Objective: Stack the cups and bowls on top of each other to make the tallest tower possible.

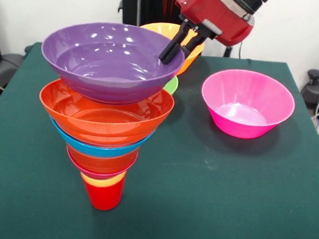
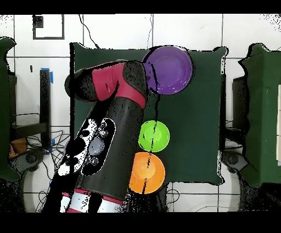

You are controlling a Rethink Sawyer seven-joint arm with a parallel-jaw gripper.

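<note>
One purple bowl [image 1: 111, 61] tops the tower [image 1: 105, 128] at the table's [image 1: 208, 199] near left, its right rim pinched by the closed pincer [image 1: 175, 50], so I judge the release should be gentle, centred and level, then lift straight up to avoid toppling it.

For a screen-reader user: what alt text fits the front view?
A funnel-shaped tower of nested bowls stands on a red cup, purple bowl on top, with the gripper at its rim. A magenta-pink bowl sits apart on the green table.
</note>
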